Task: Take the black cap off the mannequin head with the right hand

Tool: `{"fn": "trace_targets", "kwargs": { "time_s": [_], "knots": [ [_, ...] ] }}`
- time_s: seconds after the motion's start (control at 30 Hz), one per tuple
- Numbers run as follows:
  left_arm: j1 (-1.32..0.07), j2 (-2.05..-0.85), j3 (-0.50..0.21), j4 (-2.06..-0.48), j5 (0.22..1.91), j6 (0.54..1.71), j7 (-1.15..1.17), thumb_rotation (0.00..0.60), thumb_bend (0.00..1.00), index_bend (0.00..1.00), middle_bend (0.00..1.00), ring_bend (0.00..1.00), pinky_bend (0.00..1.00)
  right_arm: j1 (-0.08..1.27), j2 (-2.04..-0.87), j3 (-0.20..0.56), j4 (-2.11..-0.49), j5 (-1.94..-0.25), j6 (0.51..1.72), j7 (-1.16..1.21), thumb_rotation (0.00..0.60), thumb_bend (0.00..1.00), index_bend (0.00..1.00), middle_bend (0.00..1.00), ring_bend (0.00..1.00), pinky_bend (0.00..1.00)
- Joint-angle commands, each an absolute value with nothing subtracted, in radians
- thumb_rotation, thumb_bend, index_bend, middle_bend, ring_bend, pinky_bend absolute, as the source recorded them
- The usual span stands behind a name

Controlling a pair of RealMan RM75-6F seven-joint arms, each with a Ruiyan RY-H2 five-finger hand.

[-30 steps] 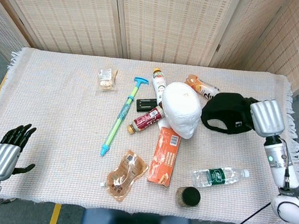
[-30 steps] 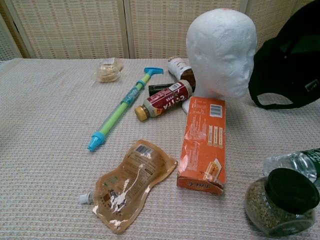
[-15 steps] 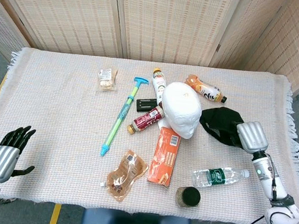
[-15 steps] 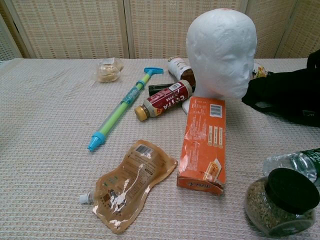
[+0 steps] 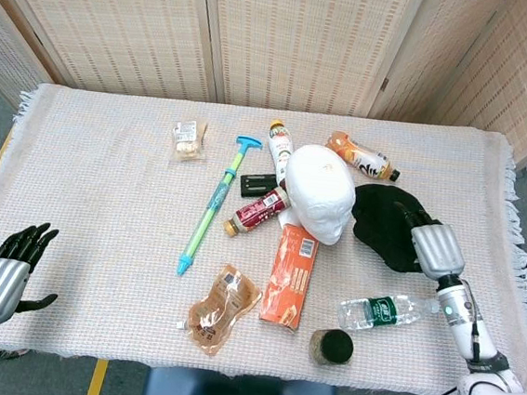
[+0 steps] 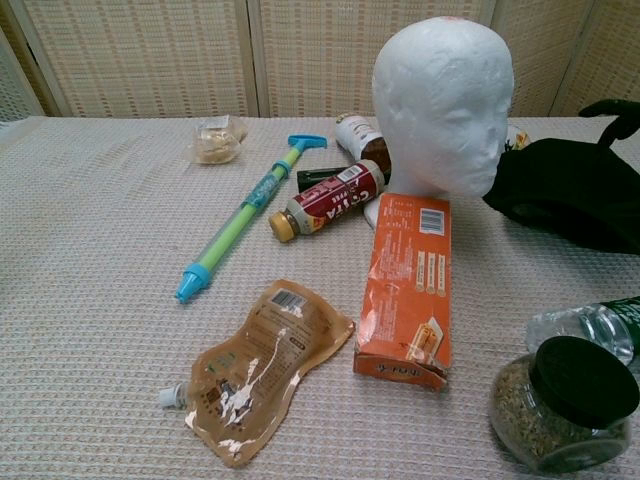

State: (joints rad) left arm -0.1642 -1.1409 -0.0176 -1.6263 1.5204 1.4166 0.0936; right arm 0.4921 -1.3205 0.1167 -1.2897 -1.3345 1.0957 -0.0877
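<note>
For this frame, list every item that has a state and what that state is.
Black cap: off the head, lying on the table.
Mannequin head: bare, upright.
Right hand: resting on the cap, fingers spread.
Left hand: empty, fingers apart.
Water bottle: lying down, capped.
Jar: upright, lid on.
Orange box: lying flat.
Brown pouch: lying flat.

Bright even light, soft shadows, sharp
</note>
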Motion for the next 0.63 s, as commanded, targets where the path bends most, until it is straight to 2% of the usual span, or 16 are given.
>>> {"fn": "trace_targets", "kwargs": {
  "time_s": [0.03, 0.33, 0.63],
  "knots": [
    [-0.162, -1.14, -0.017, -1.622, 1.52, 1.42, 0.088, 0.6, 0.12, 0.06, 0.07, 0.03, 0.15, 0.408, -1.223, 0.11, -1.43, -1.348, 1.227, -0.14, 0.402, 0.0, 0.05, 0.24, 0.18, 0.41],
    [-0.151, -1.139, -0.021, -1.622, 1.508, 1.432, 0.082, 0.6, 0.12, 0.06, 0.06, 0.03, 0.15, 0.22, -1.09, 0.031, -1.65, -1.429, 1.453, -0.111, 0.442, 0.12, 0.22, 0.33, 0.24, 0.41],
    [-0.144, -1.14, -0.023, -1.632, 1.504, 1.441, 0.09, 0.6, 0.12, 0.06, 0.06, 0.03, 0.15, 0.105, -1.077, -0.025, -1.701, -1.497, 1.57, -0.157, 0.443, 0.13, 0.26, 0.35, 0.26, 0.41]
  ]
}}
